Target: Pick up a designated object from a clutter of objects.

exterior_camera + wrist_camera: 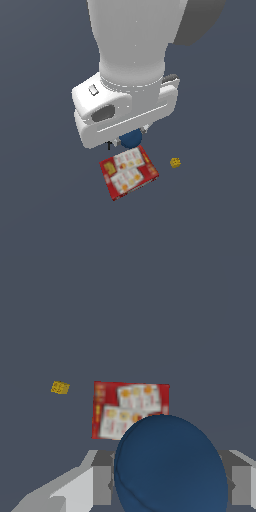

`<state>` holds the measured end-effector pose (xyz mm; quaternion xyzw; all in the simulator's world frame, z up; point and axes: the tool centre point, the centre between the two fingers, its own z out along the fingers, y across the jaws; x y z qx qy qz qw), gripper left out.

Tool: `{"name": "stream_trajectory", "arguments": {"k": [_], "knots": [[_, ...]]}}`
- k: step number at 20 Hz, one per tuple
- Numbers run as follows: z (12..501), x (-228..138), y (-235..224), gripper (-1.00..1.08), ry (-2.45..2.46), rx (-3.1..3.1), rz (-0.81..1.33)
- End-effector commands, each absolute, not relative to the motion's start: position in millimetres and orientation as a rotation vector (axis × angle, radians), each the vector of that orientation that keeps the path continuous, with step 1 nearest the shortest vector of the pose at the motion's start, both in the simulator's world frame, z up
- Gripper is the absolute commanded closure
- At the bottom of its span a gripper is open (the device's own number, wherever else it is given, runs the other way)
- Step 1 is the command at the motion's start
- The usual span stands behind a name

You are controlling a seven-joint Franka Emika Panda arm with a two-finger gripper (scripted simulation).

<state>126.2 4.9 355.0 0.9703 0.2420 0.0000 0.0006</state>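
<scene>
The dark-blue ball [131,138] sits right under my white hand, between the fingers of my gripper [131,134]. In the wrist view the ball [170,466] fills the gap between the two grey fingers [101,484], and my gripper [170,485] is shut on it, holding it above the floor. The flat red printed box [129,171] lies below the ball, and it also shows in the wrist view [131,408]. The small yellow cube [175,162] lies apart from the box, as the wrist view [60,387] also shows. The dark brown block is out of view.
A tiny black clamp [109,145] peeks out beside the ball at the hand's lower edge. The grey floor [210,210] spreads around the box and the cube. My arm's large white body [132,45] hides the ground behind it.
</scene>
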Motion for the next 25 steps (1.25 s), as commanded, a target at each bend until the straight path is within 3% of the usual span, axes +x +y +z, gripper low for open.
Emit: {"name": "stream_trajectory", "arguments": {"k": [1,12,25], "knots": [[375,130,17,1.08,0.759,3.047,-0.001],[430,143,52,1.08,0.759,3.048,0.0],[446,148,63,1.08,0.76,3.048,0.0]]}}
